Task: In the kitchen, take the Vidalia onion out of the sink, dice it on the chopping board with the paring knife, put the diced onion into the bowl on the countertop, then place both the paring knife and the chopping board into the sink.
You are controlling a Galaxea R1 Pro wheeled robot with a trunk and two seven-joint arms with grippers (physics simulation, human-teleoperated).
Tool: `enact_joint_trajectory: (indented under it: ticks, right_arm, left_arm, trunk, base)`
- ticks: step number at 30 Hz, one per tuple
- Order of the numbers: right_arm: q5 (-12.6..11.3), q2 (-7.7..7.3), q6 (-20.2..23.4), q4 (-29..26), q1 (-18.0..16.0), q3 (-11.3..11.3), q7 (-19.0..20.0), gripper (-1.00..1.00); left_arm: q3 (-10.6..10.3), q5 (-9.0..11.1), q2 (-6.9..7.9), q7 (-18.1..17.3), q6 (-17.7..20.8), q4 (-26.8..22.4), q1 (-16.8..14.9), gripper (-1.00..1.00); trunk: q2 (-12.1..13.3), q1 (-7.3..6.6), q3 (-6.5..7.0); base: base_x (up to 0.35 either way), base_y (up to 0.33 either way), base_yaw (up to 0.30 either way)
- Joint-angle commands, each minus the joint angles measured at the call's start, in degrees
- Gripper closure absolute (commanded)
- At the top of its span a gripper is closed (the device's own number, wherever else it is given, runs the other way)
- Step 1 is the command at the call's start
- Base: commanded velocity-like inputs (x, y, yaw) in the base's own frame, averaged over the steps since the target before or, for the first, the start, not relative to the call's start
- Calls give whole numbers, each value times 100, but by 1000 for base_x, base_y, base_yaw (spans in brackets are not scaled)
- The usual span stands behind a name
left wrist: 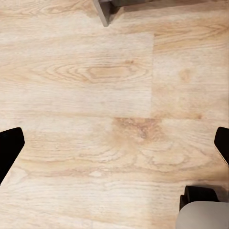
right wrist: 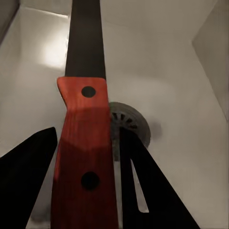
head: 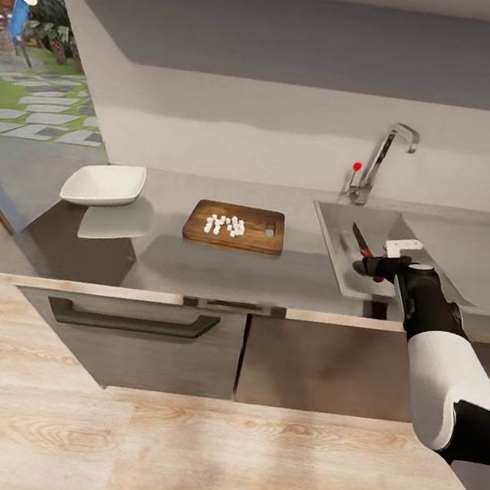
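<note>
From the head view, the right claw (head: 375,268) hangs over the sink (head: 338,246), pinching the paring knife (head: 365,252) by its red handle, the dark blade pointing up and away toward the back wall. The tall chrome tap (head: 382,159) with its red knob (head: 357,166) stands behind the basin. To the left of the sink, on the grey tabletop (head: 166,254), lies the chopping board (head: 261,239), with the diced onion (head: 226,225) — a small scatter of white pieces — resting on its middle. Further left, near the tabletop's end, sits the white bowl (head: 104,184), well apart from the board. Below the tabletop edge run dark cabinets, one with a bar handle (head: 132,318), and a pale wooden floor (head: 171,452) lies under them.

In the left wrist view, two dark fingertips (left wrist: 8,148) of the left claw sit at opposite edges of the picture, spread wide with nothing between them, over the wooden floor (left wrist: 95,95).

In the right wrist view, the knife's red handle (right wrist: 86,157) with its two dark rivets is held between the black fingers (right wrist: 143,191) of the claw, and the dark blade (right wrist: 86,38) reaches out over the steel basin — the round drain (right wrist: 131,126) shows just behind the handle.
</note>
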Motion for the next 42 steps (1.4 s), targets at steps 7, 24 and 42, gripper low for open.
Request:
enact_joint_trajectory:
  ticks: [7,24,42]
  right_arm:
    - [51,17,-122,114,-3,-28,40,100]
    - [51,16,-562,766,-3,-34,30,100]
    - [57,-5,-955,1140,-3,-800,14,-100]
  left_arm:
    - [-22,23,0,-1,-25,14,-7,-100]
    - [-22,23,0,-1,-25,13,-7,-100]
    - [-22,23,0,-2,-34,19,-7,-100]
  trunk:
    - [-2,2,-4]
    - [-2,2,-4]
    - [-2,2,-4]
  base:
    - [49,-7,0]
    - [46,0,0]
    - [0,0,0]
